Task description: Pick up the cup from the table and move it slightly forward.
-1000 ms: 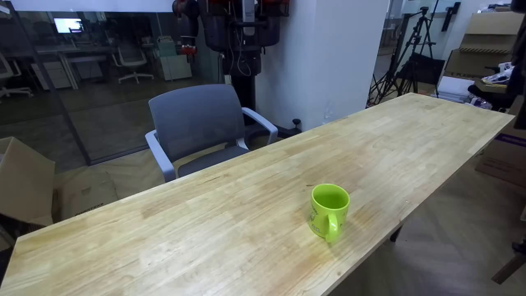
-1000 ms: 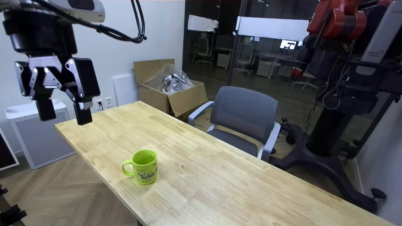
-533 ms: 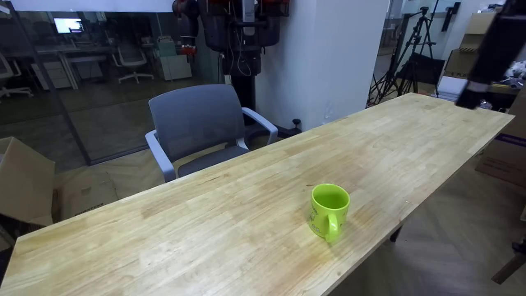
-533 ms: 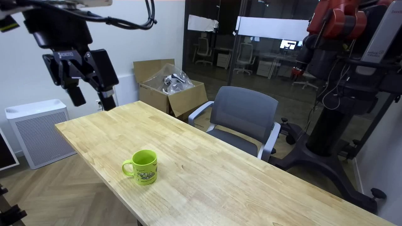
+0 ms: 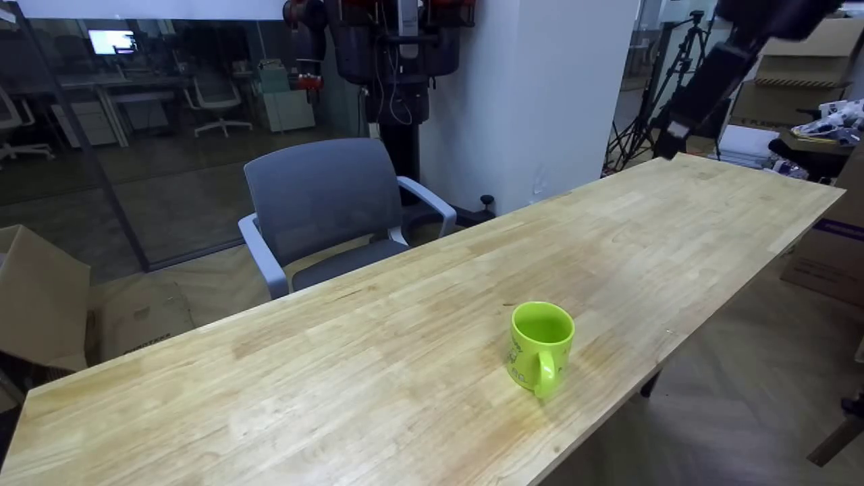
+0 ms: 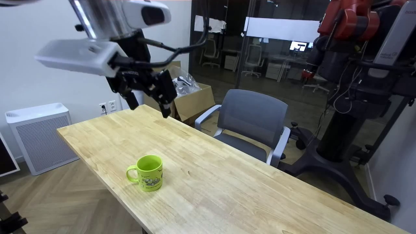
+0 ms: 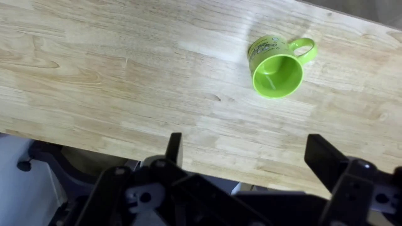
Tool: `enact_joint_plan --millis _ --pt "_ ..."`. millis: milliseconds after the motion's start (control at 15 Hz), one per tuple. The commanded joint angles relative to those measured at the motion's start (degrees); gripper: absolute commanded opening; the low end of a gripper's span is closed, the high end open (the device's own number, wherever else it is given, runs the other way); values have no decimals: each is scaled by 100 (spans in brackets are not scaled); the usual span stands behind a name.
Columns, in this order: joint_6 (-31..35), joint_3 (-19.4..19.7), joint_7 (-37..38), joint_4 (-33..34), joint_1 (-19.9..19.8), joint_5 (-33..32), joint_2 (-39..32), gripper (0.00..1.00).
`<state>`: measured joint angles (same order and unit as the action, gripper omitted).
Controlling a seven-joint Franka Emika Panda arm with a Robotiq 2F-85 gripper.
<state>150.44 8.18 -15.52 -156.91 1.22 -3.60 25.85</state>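
The lime-green cup point(image 5: 540, 344) stands upright on the pale wooden table point(image 5: 378, 351), near one long edge, in both exterior views. In an exterior view the cup point(image 6: 150, 174) shows its handle toward that near edge of the table point(image 6: 208, 182). My gripper point(image 6: 148, 106) is open and empty, well above the table and apart from the cup. In an exterior view the gripper point(image 5: 671, 138) is partly seen at the upper right. In the wrist view the jaws point(image 7: 245, 144) are wide apart, with the cup point(image 7: 276, 69) beyond them at the upper right.
A grey chair point(image 6: 253, 113) stands against the far long side of the table. An open cardboard box point(image 6: 196, 100) is behind the table's end. A red and black robot point(image 6: 351, 26) stands behind the chair. A white air purifier point(image 6: 42, 133) stands by the wall.
My gripper has moved across above the table, rightward in one exterior view and leftward into sight in another. It stays open. The cup has not moved.
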Motion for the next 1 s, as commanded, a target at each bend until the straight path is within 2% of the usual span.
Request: enact_joint_plan --millis 0,67,267,333,667,800,933 --pt "-224 29 -296 664 84 103 -1061 100" --pt "-59 16 -295 237 27 135 -531 100" --pt "-73 -44 -296 498 5 136 -1028 100" --pt "-117 -143 -130 510 -92 -105 -1012 100" --pt "-455 -370 -442 1259 -60 -578 -2012 100" --pt "-422 -457 -623 1562 -56 -820 -2458 100" --pt "-327 -513 -1068 1793 -27 -796 -2818 100"
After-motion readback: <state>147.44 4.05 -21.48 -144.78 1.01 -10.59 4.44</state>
